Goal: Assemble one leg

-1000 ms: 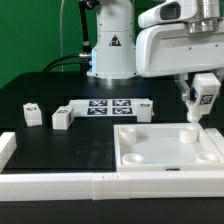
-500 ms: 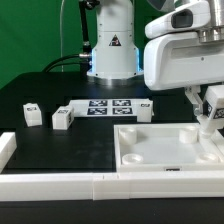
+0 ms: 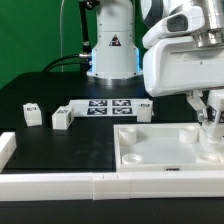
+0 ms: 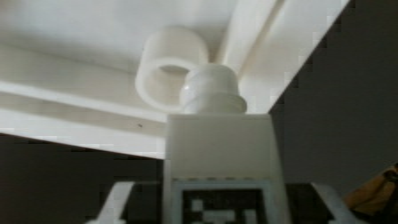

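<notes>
while the gripper [image 3: 209, 106], closed on the leg [image 4: 222, 150], holds it over the tray's [image 3: 165, 129] near corner hole at the exterior view's right, slight offset could jam its tip against the rim.

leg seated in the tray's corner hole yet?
Cannot tell. Wrist view shows the leg tip at the hole, depth hidden.

The Franka arm [image 3: 112, 40] is glossy white; its rounded base column at upper centre bears a black triangular warning sticker [image 3: 115, 42]. A black cable [image 3: 62, 28] runs upper left. A blocky white wrist housing [image 3: 180, 65] fills the upper right, with the pale gripper [image 3: 208, 112] beneath.
</notes>
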### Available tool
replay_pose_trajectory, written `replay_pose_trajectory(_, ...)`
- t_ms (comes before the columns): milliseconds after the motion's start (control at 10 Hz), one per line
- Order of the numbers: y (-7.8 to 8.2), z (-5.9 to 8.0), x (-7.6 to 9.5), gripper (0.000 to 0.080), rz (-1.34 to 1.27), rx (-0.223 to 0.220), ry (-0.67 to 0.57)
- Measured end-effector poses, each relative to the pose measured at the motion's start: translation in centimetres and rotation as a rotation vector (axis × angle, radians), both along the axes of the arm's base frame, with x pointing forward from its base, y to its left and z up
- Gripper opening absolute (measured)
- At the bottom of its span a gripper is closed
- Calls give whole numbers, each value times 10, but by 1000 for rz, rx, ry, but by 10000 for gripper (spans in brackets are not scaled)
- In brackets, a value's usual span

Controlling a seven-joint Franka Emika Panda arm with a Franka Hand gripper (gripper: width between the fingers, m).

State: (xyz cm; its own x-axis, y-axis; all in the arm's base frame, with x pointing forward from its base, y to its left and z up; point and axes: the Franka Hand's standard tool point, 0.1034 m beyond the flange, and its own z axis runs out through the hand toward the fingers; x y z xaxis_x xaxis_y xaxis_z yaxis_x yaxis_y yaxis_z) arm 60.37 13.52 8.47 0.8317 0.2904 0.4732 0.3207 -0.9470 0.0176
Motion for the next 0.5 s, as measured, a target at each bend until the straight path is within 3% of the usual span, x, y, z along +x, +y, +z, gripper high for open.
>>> replay_pose_trajectory(500,-6,-9,16,290,20,-14,-13)
